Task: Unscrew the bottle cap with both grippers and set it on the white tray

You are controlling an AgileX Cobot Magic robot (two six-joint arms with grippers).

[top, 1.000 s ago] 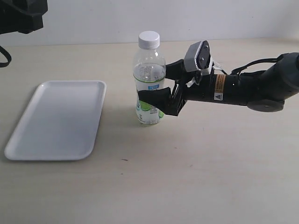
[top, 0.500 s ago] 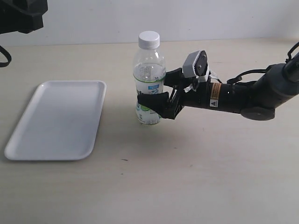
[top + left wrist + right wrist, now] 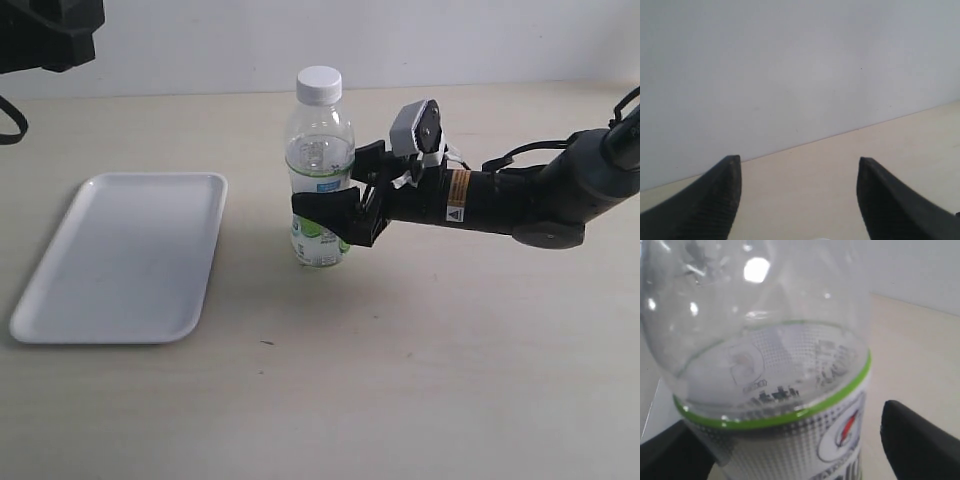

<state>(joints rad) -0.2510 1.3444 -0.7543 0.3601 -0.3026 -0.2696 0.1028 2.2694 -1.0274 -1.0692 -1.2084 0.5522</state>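
The bottle (image 3: pixel 319 150) stands upright mid-table with the white bottle cap (image 3: pixel 319 84) screwed on top. My right gripper (image 3: pixel 335 188) reaches in from the right at label height. It is open, one jaw in front of the bottle and one behind. In the right wrist view the bottle (image 3: pixel 770 390) fills the space inside the right gripper (image 3: pixel 790 440), and a small gap shows beside one finger (image 3: pixel 920 440). My left gripper (image 3: pixel 797 165) is open and empty, facing wall and table. The white tray (image 3: pixel 120 255) lies empty at the left.
The left arm's black body (image 3: pixel 50 35) hangs at the top-left corner, above and behind the tray. A pale wall (image 3: pixel 480 40) closes off the table's far edge. The right arm (image 3: pixel 520 195) lies low over the table's right side.
The right gripper has slid left, so its jaws now reach further round the bottle's label. Bottle, cap and tray have not moved.
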